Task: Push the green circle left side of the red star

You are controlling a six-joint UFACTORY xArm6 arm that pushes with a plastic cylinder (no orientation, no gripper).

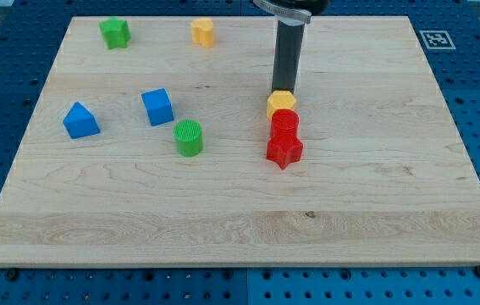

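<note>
In the camera view, the rod's tip (284, 91) is seen right of the board's (375, 212) middle, just behind the yellow hexagon (281, 104); no claw is fitted and nothing is held. Below the hexagon, a red cylinder (285, 123) and the red star (284, 151) are stacked in a touching line. The green circle (189, 137) is found left of centre, well apart from the star. A blue cube (157, 107) and blue triangle (80, 120) are placed toward the left edge, a green star (115, 33) and yellow block (203, 32) near the top edge.

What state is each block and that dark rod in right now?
Tip: down behind the yellow hexagon, seemingly touching.
Yellow hexagon: against the red circle.
Red circle: against the red star.
Green circle: upright, apart, left of the star.
Blue cube, blue triangle, green star, yellow block: apart, untouched.
</note>
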